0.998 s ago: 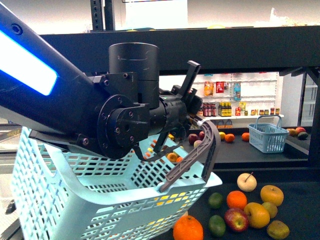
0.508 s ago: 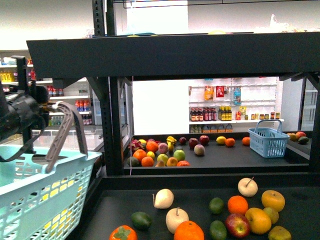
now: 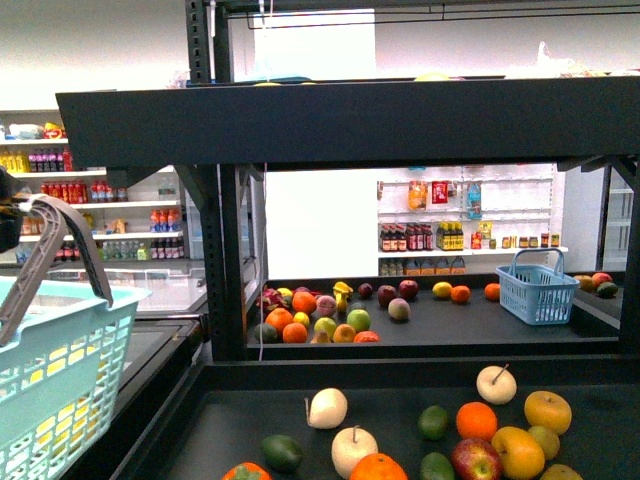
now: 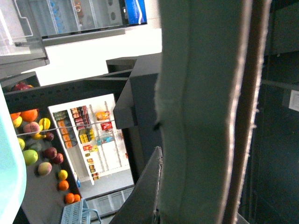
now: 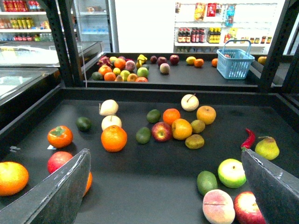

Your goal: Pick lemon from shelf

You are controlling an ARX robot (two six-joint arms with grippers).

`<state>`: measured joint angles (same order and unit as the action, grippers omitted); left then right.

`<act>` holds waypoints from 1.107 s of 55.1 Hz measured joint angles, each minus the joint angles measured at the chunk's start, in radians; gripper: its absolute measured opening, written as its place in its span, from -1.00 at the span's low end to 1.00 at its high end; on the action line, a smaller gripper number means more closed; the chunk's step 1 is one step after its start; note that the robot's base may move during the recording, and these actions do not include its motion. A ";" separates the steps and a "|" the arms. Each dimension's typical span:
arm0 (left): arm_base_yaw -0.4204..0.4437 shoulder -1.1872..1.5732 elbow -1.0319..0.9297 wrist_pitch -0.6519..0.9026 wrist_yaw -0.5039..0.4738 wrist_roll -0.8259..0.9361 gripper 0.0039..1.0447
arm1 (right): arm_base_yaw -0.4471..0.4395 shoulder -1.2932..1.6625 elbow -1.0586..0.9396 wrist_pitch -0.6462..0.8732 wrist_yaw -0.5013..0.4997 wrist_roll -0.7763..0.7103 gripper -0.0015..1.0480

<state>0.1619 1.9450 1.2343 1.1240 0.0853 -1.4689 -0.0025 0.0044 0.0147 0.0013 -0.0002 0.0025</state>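
The shelf is a black tiered stand with fruit on its dark trays. On the lower tray a small yellow oval fruit, possibly the lemon, lies by a red apple; I cannot tell for sure. My right gripper hangs open over the tray's near part, fingers wide apart, nothing between them. It does not show in the front view. My left gripper is shut on the grey basket handle of a pale teal basket at the far left.
The upper tray overhangs the fruit, and a perforated post stands left of centre. A blue basket sits on the far tray. An orange, a peach, a green apple, a red chili and a pear lie near my right gripper.
My left arm has swung left with the teal basket. It filled the front view a second ago; now only the handle and one corner of the basket show at the left edge.
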 joint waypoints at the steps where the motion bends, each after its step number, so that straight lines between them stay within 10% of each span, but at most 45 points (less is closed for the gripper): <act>1: 0.006 0.002 -0.003 0.010 0.003 -0.003 -0.88 | 0.000 0.000 0.000 0.000 0.000 0.000 0.85; 56: 0.140 0.203 -0.054 0.269 0.074 -0.130 -0.88 | 0.000 0.000 0.000 0.000 0.000 0.000 0.85; 61: 0.141 0.222 -0.029 0.267 0.111 -0.101 -0.62 | 0.000 0.000 0.000 0.000 0.000 0.000 0.85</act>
<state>0.3031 2.1666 1.2057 1.3911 0.1959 -1.5696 -0.0025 0.0044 0.0147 0.0013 -0.0002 0.0025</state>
